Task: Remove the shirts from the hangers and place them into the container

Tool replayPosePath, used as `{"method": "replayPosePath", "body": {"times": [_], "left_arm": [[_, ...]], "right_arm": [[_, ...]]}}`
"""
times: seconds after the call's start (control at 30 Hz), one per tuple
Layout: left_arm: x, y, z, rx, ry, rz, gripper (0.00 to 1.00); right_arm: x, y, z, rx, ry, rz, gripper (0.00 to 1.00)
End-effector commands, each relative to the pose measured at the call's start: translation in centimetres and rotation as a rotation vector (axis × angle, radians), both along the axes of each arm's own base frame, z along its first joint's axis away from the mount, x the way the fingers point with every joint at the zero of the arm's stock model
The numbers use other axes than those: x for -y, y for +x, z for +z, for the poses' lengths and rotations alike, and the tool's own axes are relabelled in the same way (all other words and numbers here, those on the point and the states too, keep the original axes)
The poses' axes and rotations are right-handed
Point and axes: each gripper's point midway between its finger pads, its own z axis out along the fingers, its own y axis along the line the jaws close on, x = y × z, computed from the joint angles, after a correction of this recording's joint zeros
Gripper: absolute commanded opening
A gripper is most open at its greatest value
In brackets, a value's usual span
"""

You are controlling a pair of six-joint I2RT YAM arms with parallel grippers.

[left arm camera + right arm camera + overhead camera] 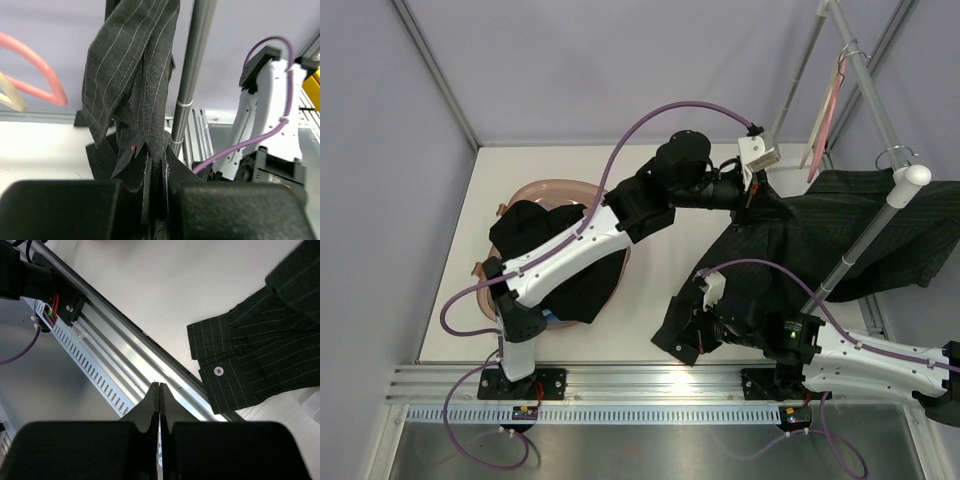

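Top external view: the white counter (700, 190) fills the frame between grey walls. The dark pinstriped shirt (840, 225) is the largest item on it; it drapes from the rack pole (861, 243) at the right and spreads down and leftward across the counter as far as the right arm (865, 355). The left arm (570, 245) reaches from its base diagonally over the tub to the upper edge of that shirt. The black shirt (530, 230) lies in the pinkish tub (555, 184) at the left of the counter and spills over the tub's near rim; a small patch of light blue cloth (552, 318) shows under its near edge. The pink hanger (826, 105) hangs from the rack's slanted bar at the top right, well apart from the tub.

Left wrist view: the left jaws are closed on a fold of the pinstriped shirt; the cloth runs up out of the narrow gap between them, beside the rack pole. The pink hanger and a cream hanger (11, 96) show at the left edge.

Right wrist view: the right jaws are pressed fully together and hold nothing; they hang over the aluminium rail (125, 350) at the counter's near edge. A sleeve cuff (240, 370) of the pinstriped shirt lies flat on the counter just beside the rail, its white button (218, 371) facing up.
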Motion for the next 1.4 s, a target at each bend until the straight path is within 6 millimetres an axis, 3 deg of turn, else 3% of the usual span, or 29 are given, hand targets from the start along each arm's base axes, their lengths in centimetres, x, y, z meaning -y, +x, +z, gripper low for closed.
{"method": "replayPosePath", "body": {"times": [0.0, 0.03, 0.13, 0.27, 0.33, 0.37, 0.47, 0.5, 0.53, 0.6, 0.63, 0.73, 0.8, 0.83, 0.87, 0.97, 1.1, 1.17, 1.27, 1.3, 1.37], "left_arm": [[-5.4, -2.9, 12.3, 0.162, -0.284, 0.018, 0.0], [-6.6, -3.3, 13.4, 0.179, -0.302, 0.029, 0.0], [-8.3, -3.2, 14.5, 0.216, -0.319, 0.079, 0.0], [-13.0, -3.2, 17.0, 0.251, -0.354, 0.163, 0.0], [-14.6, -2.7, 17.0, 0.263, -0.339, 0.211, 0.0], [-16.5, -2.8, 17.3, 0.262, -0.327, 0.257, 0.0], [-18.8, -2.6, 15.6, 0.239, -0.25, 0.328, 0.0], [-20.6, -3.4, 16.1, 0.242, -0.259, 0.347, 0.0], [-20.9, -3.3, 14.3, 0.246, -0.205, 0.355, 0.0], [-23.2, -4.6, 14.3, 0.239, -0.214, 0.369, 0.0], [-23.2, -4.6, 12.5, 0.222, -0.178, 0.365, 0.0], [-25.3, -6.1, 12.0, 0.229, -0.192, 0.364, 0.0], [-25.7, -6.1, 10.9, 0.218, -0.175, 0.379, 0.0], [-26.7, -6.7, 11.6, 0.231, -0.21, 0.382, 0.0], [-26.4, -6.6, 10.3, 0.226, -0.196, 0.377, 0.0], [-26.8, -6.5, 10.4, 0.231, -0.214, 0.394, 0.0], [-25.6, -6.3, 9.2, 0.192, -0.192, 0.368, 0.0], [-25.4, -5.2, 8.5, 0.169, -0.159, 0.42, 0.0], [-25.5, -4.4, 7.0, 0.146, -0.105, 0.457, 0.0], [-25.6, -4.3, 6.2, 0.133, -0.081, 0.465, 0.0], [-25.7, -3.9, 4.7, 0.116, -0.047, 0.488, 0.0]], "right_arm": [[-0.1, 0.6, 2.0, 0.056, 0.03, -0.011, 0.0], [-0.1, 0.7, 2.3, 0.062, 0.029, -0.011, 0.0], [0.0, 0.9, 2.5, 0.074, 0.011, -0.01, 0.0], [0.1, 0.9, 3.2, 0.084, 0.028, -0.012, 0.0], [0.3, 1.0, 3.7, 0.092, 0.033, -0.02, 0.0], [0.5, 1.0, 3.6, 0.097, 0.017, -0.013, 0.0], [0.7, 1.3, 4.2, 0.12, -0.003, -0.012, 0.0], [0.7, 1.4, 4.3, 0.126, -0.012, -0.009, 0.0], [0.6, 1.5, 5.0, 0.136, -0.007, -0.01, 0.02], [0.4, 1.6, 5.8, 0.155, -0.021, 0.01, 0.21], [0.2, 1.6, 6.0, 0.161, -0.025, 0.019, 0.24], [-0.3, 2.1, 6.5, 0.184, -0.045, 0.029, 0.33], [-0.8, 2.2, 6.9, 0.189, -0.054, 0.043, 0.41], [-1.0, 2.4, 6.8, 0.189, -0.065, 0.043, 0.41], [-1.1, 2.4, 6.9, 0.188, -0.064, 0.04, 0.42], [-1.3, 2.4, 7.3, 0.183, -0.046, 0.033, 0.44], [0.1, 2.9, 7.5, 0.195, -0.048, -0.029, 0.44], [0.8, 2.8, 7.8, 0.198, -0.047, -0.039, 0.43], [1.7, 3.2, 9.3, 0.229, -0.058, -0.058, 0.44], [1.6, 3.4, 11.7, 0.258, -0.022, -0.064, 0.45], [1.8, 4.1, 13.7, 0.31, -0.049, -0.062, 0.5]]}}
